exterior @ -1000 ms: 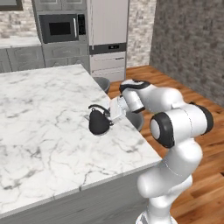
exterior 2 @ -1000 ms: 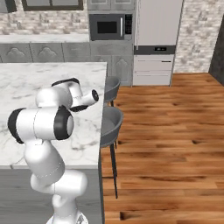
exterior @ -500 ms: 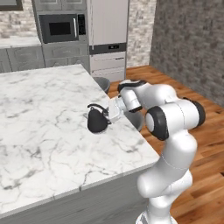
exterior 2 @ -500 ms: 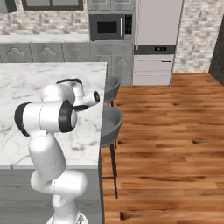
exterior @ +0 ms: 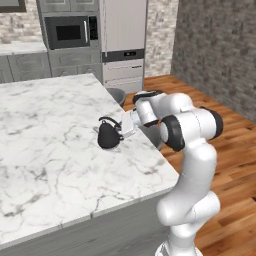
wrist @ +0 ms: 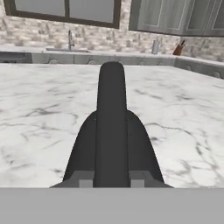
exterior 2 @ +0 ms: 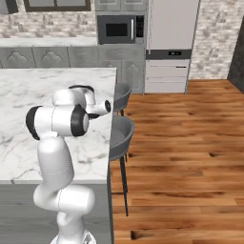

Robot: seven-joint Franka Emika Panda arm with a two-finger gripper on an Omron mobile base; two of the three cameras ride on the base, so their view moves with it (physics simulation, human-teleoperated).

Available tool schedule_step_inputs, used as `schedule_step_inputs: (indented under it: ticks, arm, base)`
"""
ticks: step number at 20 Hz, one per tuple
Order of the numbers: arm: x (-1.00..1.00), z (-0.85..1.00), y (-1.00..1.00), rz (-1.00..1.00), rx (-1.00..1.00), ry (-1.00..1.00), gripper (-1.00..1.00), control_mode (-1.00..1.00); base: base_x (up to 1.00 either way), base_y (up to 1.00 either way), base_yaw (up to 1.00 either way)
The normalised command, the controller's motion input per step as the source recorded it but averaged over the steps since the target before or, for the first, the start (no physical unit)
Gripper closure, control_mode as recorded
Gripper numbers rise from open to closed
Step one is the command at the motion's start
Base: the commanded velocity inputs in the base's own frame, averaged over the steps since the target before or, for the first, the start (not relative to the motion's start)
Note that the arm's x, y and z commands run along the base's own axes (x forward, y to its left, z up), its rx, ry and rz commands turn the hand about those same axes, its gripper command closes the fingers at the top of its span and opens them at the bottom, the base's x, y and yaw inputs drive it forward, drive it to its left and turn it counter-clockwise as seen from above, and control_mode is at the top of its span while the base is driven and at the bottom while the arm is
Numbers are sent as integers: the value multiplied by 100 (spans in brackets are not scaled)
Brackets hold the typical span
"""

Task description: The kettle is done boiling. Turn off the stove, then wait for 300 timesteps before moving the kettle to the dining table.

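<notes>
A: Where is the kettle?

B: Centre of the left base view, held upright above the dining table, near the slab's right edge. In the hand view the kettle rises from bottom centre, its arched handle running straight up the middle.

A: And the gripper?

B: Just right of the kettle in the left base view, touching the handle side. Two grey fingertips show low in the hand view, tight against either side of the handle base, so the jaws look pinched on the handle. How firm the contact is, I cannot tell.

A: What is hard to make out?

B: In the right base view the robot's own forearm covers the gripper and the kettle. The kettle's spout is too dark to separate from the body in the left base view. The table is cut off at the left of that frame.

A: What else is around?

B: Two grey bar stools stand against the table's right edge in the right base view, over wood flooring. A black microwave sits at the upper left of the left base view, with a pale refrigerator to its right. Along the top of the hand view: a back counter with a faucet, a knife block, and a brick backsplash.
</notes>
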Motion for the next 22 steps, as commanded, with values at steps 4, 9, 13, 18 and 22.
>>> schedule_step_inputs:
  ticks: [4, 9, 13, 18, 22]
  arm:
    - [36, -24, 3, 0, 5, 0, 100, -100]
    - [36, -25, 5, 0, 4, 0, 100, -100]
    - [38, -26, 2, 0, 4, 0, 100, -100]
    - [22, -32, 5, 1, 1, 0, 100, -100]
    - [0, -33, 9, 1, 0, -1, -100, -100]
  base:
    - [0, 0, 0]
    - [0, 0, 0]
    - [0, 0, 0]
    - [0, 0, 0]
    - [0, 0, 0]
